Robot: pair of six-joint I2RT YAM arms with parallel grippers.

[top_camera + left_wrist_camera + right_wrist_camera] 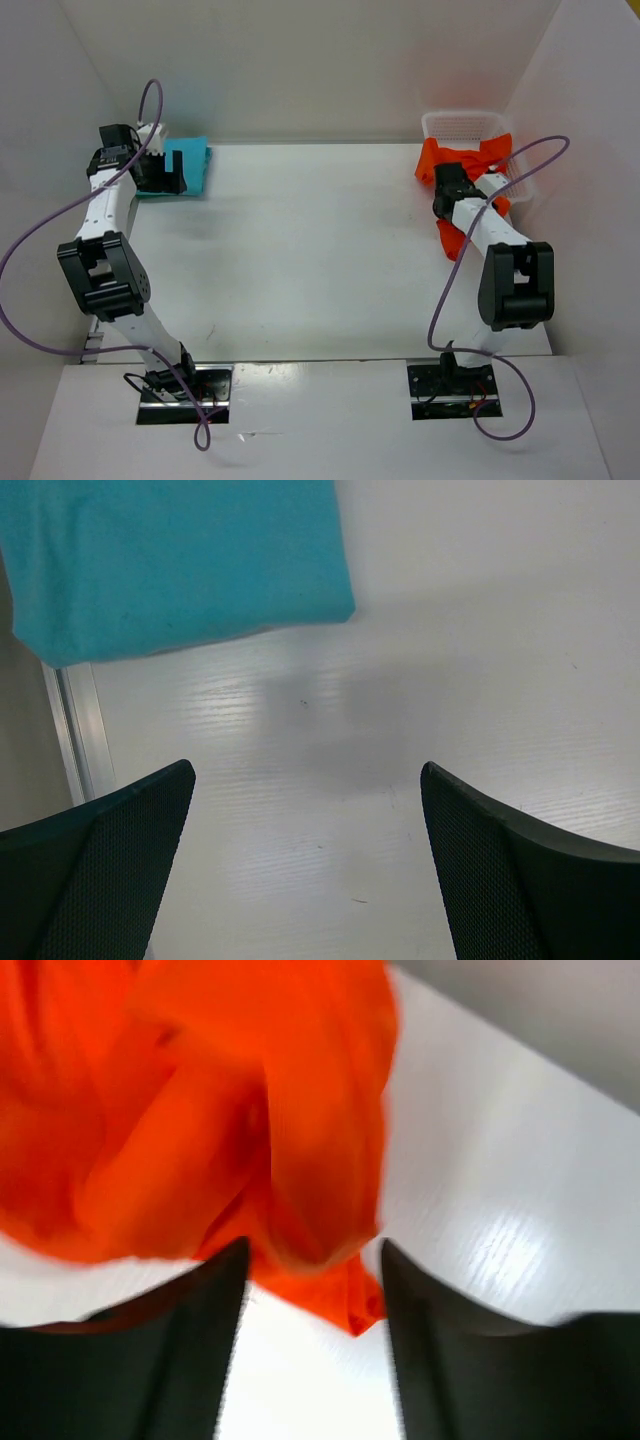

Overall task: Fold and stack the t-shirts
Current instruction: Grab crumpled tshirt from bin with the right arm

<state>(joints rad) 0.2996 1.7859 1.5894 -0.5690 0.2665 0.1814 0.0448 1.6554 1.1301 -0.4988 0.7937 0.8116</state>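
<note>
The orange-red t-shirt (470, 158) is seen bunched, spilling from the white basket (455, 122) at the far right of the bench (300, 250). Its hanging fold is straddled by the right pincer (315, 1260), half parted; a grip cannot be confirmed. The left pincer (305, 780), spread wide, is held well apart, by the folded turquoise t-shirt (180, 560).

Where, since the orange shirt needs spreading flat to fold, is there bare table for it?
The middle of the table is bare, from the turquoise t-shirt and left hand at the far left across to the orange t-shirt. The far right corner is crowded: basket, spilling shirt and right hand.
</note>
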